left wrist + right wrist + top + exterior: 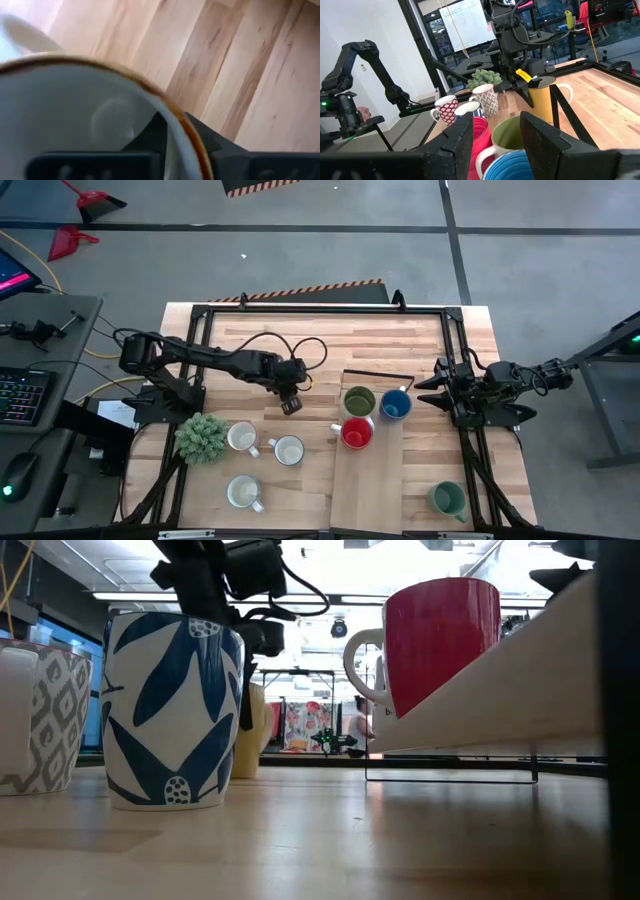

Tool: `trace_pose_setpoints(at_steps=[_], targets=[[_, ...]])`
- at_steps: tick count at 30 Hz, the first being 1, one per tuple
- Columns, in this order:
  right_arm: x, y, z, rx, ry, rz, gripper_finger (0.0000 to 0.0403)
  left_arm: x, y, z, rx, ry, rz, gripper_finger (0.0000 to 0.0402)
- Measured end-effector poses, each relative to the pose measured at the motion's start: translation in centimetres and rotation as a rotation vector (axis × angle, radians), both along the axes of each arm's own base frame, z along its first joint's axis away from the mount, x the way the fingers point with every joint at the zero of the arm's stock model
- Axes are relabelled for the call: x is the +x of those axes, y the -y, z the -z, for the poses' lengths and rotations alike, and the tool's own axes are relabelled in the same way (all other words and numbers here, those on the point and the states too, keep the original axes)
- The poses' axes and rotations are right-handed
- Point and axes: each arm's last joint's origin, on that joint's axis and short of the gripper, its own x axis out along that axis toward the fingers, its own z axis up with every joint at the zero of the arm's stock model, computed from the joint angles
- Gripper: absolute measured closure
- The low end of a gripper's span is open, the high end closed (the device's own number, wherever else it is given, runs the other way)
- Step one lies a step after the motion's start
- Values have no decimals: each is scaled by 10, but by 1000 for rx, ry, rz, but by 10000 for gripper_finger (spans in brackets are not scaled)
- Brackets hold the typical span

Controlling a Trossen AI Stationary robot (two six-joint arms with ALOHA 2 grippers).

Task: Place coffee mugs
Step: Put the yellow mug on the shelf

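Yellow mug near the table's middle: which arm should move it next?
Left. The left gripper pinches the rim of the yellow mug. The right gripper sits open beside the blue mug, farther away.

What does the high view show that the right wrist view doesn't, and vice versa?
Only the high view: the lone green mug and a white mug set apart from the rest. Only the right wrist view: the yellow mug whose rim the left gripper pinches, hidden from above. Both: the plant, olive mug, blue mug and red mug, with the right gripper beside them, jaws open.
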Motion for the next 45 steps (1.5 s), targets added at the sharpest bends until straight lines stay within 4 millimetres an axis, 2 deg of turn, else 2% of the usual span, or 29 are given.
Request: trace_pose_setpoints(at_steps=[9, 13, 17, 22, 27, 34, 39, 45], targets=[[0, 0, 0, -2, -1, 1, 256, 11, -17, -17, -41, 68, -24, 394], [0, 0, 0, -2, -1, 0, 256, 19, -24, -35, -47, 125, 23, 394], [0, 0, 2, -7, -17, 0, 256, 19, -26, -54, -50, 82, 69, 394], [0, 0, 6, -19, -61, 1, 256, 20, -19, -89, -56, 46, 128, 394], [0, 0, 6, -18, -58, 1, 256, 26, -3, -132, -40, 131, 187, 395], [0, 0, 6, -19, -58, 1, 256, 30, 33, -185, -20, 302, 258, 395], [0, 0, 4, 5, -41, 1, 256, 30, 61, -198, -3, 370, 279, 395], [0, 0, 0, 23, -7, 6, 256, 32, 98, -197, 19, 404, 346, 395]])
